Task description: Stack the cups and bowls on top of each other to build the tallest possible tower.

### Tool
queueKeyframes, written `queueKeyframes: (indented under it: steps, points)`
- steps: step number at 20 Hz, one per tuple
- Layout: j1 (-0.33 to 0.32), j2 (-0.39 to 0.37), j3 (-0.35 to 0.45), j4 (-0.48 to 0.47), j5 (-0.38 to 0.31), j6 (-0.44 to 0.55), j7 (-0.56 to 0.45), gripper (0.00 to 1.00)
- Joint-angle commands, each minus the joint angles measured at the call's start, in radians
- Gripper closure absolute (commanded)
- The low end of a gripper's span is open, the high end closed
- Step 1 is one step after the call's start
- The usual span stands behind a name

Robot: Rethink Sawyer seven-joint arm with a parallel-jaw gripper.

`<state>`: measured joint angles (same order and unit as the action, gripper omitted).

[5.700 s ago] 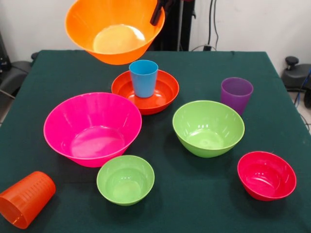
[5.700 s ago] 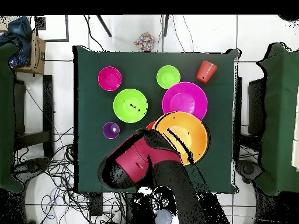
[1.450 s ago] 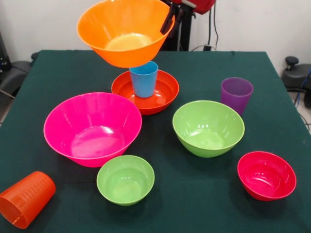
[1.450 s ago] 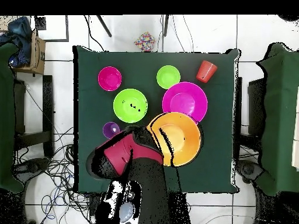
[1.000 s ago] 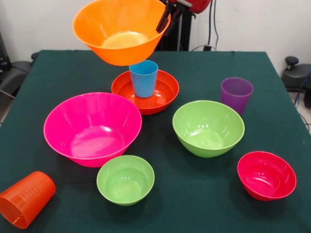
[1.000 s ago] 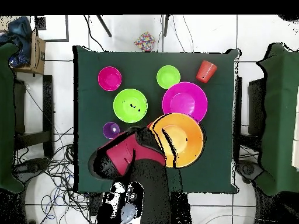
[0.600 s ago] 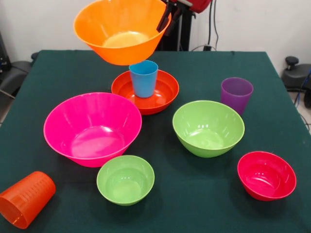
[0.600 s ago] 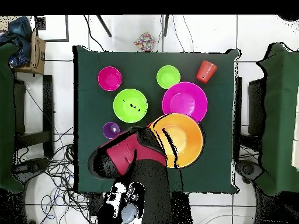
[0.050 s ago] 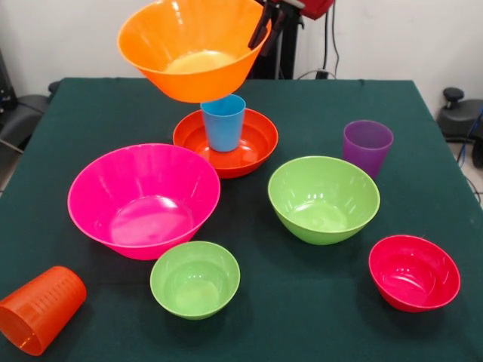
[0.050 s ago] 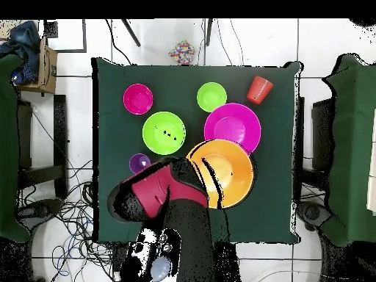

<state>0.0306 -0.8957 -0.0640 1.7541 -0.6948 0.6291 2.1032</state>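
While the gripper (image 9: 264, 26) pinches the rim of the large orange bowl (image 9: 192, 47), front view shows that bowl tilted in the air, its base just over the blue cup (image 9: 223, 121). Blue cup stands upright inside the shallow red-orange bowl (image 9: 256, 147). Large pink bowl (image 9: 143, 197) sits beside the red-orange bowl, nearer the camera.

Overhead view: large orange bowl (image 10: 224, 172) covers the red-orange bowl; the purple cup (image 10: 139, 163) stands apart from it, past the arm.

Six bowls (image 9: 143, 200), three cups (image 9: 223, 121)
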Motion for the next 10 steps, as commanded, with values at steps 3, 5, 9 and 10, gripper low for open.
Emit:
queueKeyframes:
  steps: [3, 5, 9, 10]
  points:
    - [0.03, 0.01, 0.022, -0.056, 0.031, -0.022, 0.117, 1.0]
    - [0.032, 0.01, 0.02, -0.058, 0.035, -0.021, 0.115, 1.0]
    - [0.034, 0.013, 0.019, -0.061, 0.043, -0.02, 0.113, 1.0]
    - [0.036, 0.013, 0.018, -0.062, 0.044, -0.021, 0.114, 1.0]
